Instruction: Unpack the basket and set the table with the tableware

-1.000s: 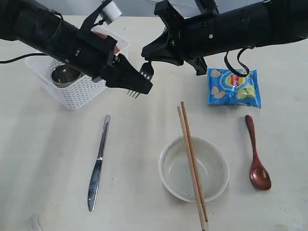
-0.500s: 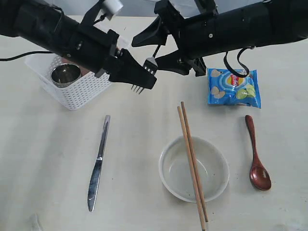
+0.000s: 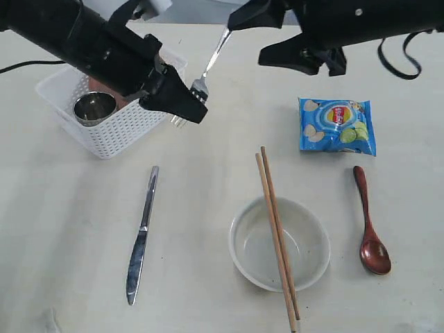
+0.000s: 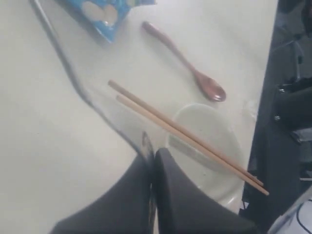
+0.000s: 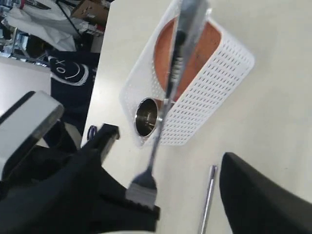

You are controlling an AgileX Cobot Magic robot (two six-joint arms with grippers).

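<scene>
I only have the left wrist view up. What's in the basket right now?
Observer: A small steel cup stands in the white basket.
Operator: Anything else in there?
Observer: Yes, a reddish-brown plate; the right wrist view shows it.
Operator: Is the right tool gripping the fork?
Observer: No. The right tool is open; only the left tool is shut on the fork, near its tines.
</scene>
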